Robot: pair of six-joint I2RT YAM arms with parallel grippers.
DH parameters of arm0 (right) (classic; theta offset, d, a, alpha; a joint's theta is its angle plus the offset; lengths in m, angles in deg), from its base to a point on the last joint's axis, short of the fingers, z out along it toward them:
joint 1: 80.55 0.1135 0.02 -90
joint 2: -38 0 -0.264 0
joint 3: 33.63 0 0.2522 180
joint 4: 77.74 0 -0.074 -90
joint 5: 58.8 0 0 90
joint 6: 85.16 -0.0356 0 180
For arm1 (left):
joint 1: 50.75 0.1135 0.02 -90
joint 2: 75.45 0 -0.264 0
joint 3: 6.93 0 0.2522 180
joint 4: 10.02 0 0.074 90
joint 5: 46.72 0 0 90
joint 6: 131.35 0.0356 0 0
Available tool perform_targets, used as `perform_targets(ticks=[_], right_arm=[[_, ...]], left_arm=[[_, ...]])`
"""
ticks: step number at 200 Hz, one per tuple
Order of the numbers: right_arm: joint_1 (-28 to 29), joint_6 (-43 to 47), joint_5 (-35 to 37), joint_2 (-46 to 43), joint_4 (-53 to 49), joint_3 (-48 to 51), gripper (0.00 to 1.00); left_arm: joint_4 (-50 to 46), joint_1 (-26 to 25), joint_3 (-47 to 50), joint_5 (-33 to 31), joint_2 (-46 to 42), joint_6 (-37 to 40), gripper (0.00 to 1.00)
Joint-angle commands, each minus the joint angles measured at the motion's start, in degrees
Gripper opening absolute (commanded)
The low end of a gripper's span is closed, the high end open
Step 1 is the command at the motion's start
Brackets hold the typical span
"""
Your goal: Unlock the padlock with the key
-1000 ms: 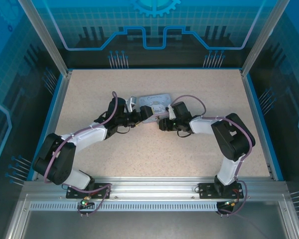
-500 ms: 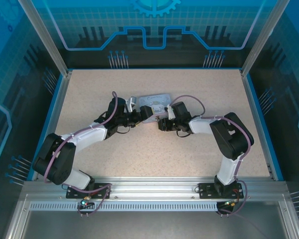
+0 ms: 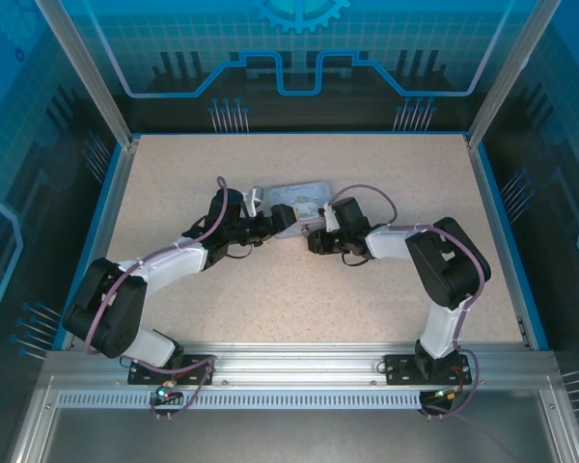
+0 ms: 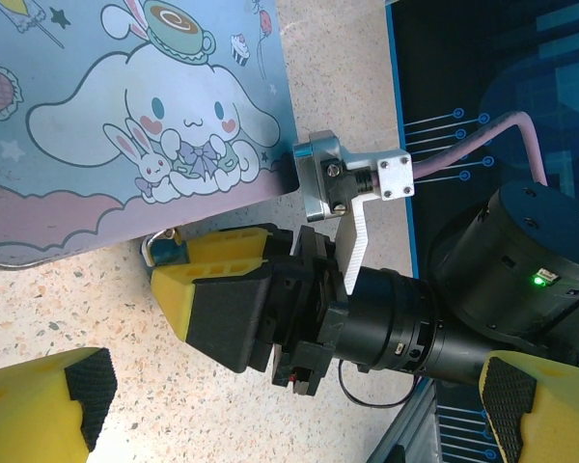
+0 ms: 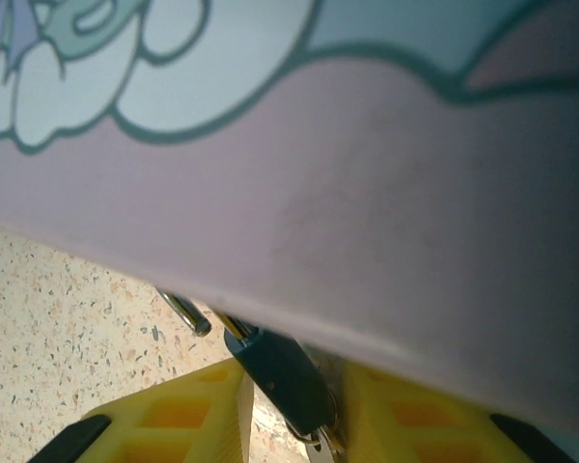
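Note:
The padlock [image 5: 280, 378], small and dark teal, hangs by its silver shackle [image 5: 185, 313] from the edge of the light blue cartoon tin [image 5: 386, 174]. My right gripper [image 5: 294, 420] has a yellow finger on each side of it. The right finger lies against it and a thin sliver of table shows at the left finger [image 5: 179, 424]. A small ring and a sliver of metal, seemingly the key [image 5: 320, 446], show at the padlock's lower end. My left gripper [image 4: 289, 410] stands wide open beside the tin [image 4: 125, 116], looking at the padlock [image 4: 166, 251] and the right gripper's fingers [image 4: 222, 289].
The tin [image 3: 299, 198] lies mid-table, slightly toward the back, with both grippers [image 3: 275, 224] [image 3: 311, 233] meeting at its near edge. The speckled tabletop [image 3: 299, 309] lies between the arms' bases. Blue enclosure walls [image 3: 507, 231] ring the table.
The right gripper has stayed in nearly the same place at the tin's near edge and its fingers have narrowed around the padlock. The left arm has stayed still and open.

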Motion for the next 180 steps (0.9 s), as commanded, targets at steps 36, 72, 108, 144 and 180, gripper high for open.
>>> perform_targets(ticks=[36, 72, 108, 144, 180], right_arm=[[-0.2, -0.3, -1.9, 0.4, -0.2, 0.2, 0.24], [-0.2, -0.3, -2.1, -0.5, -0.5, 0.4, 0.21], [-0.3, -0.5, -2.0, -1.3, -1.0, 0.4, 0.2], [-0.2, -1.4, -2.3, -2.4, -1.2, 0.4, 0.16], [-0.2, -2.4, -2.2, -3.4, -1.4, 0.4, 0.15]], left_arm=[[1.2, 0.7, -1.3, 1.6, 0.4, -1.2, 0.99], [1.3, 0.7, -1.3, 1.6, 0.4, -1.3, 0.99], [1.3, 0.7, -1.3, 1.3, 0.3, -1.3, 0.99], [1.3, 0.7, -1.7, 1.3, 0.5, -1.3, 0.99], [0.9, 0.7, -2.1, 0.9, 0.3, -1.3, 0.99]])
